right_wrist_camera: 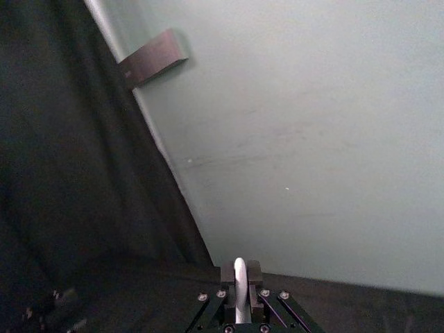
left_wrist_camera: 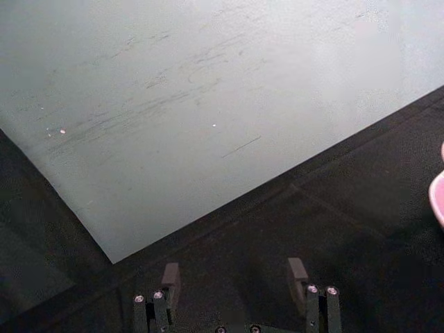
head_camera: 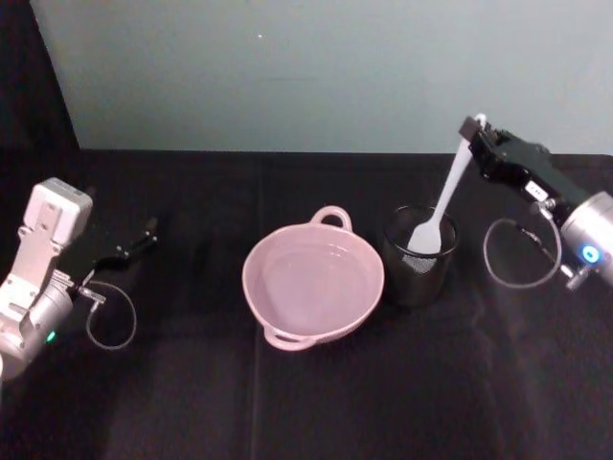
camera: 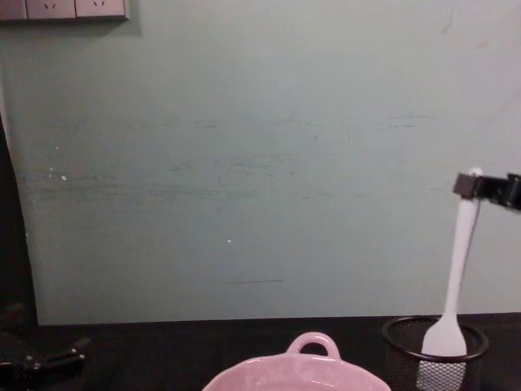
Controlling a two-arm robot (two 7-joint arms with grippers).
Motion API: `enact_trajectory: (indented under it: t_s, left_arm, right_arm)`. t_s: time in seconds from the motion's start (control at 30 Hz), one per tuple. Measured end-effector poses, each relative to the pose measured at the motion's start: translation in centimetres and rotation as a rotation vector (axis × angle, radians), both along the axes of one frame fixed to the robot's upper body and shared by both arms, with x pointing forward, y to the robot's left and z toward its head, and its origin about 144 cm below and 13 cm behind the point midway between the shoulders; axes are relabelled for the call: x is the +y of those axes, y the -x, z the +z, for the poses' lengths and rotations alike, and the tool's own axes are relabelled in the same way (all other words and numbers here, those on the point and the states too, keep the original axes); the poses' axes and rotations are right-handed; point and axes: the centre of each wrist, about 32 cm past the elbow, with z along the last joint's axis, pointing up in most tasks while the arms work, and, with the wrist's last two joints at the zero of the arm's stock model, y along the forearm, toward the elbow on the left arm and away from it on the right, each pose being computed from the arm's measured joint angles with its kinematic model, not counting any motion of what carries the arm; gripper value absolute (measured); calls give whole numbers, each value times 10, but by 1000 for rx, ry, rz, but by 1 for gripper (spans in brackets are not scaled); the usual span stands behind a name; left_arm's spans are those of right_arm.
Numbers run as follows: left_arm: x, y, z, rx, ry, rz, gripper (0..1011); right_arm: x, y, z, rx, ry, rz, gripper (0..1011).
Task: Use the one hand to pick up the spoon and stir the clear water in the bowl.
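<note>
The white spoon hangs nearly upright, its paddle head still inside the black wire-mesh cup. My right gripper is shut on the top of the spoon's handle; the right wrist view shows the handle end pinched between the fingers. In the chest view the spoon rises out of the cup to the gripper. The pink bowl sits left of the cup with a faint sheen of clear water inside. My left gripper is held open above the cloth at the far left.
A black cloth covers the table. A pale green wall stands right behind it. A grey cable loop hangs by the right wrist, close to the cup.
</note>
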Motion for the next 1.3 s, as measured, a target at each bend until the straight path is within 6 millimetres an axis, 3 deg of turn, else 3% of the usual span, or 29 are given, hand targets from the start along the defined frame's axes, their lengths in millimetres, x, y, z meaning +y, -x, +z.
enact_trajectory:
  t_s: [0.27,0.5,1.3]
  left_arm:
    - [0,0,0,0,0,0,1011]
    - [0,0,0,0,0,0,1011]
    - [0,0,0,0,0,0,1011]
  right_arm:
    - [-2,-11,51,-73,161,91,109]
    - [-3,-16,78,-97,210,135,109]
    - [-3,-15,76,-95,207,132,109]
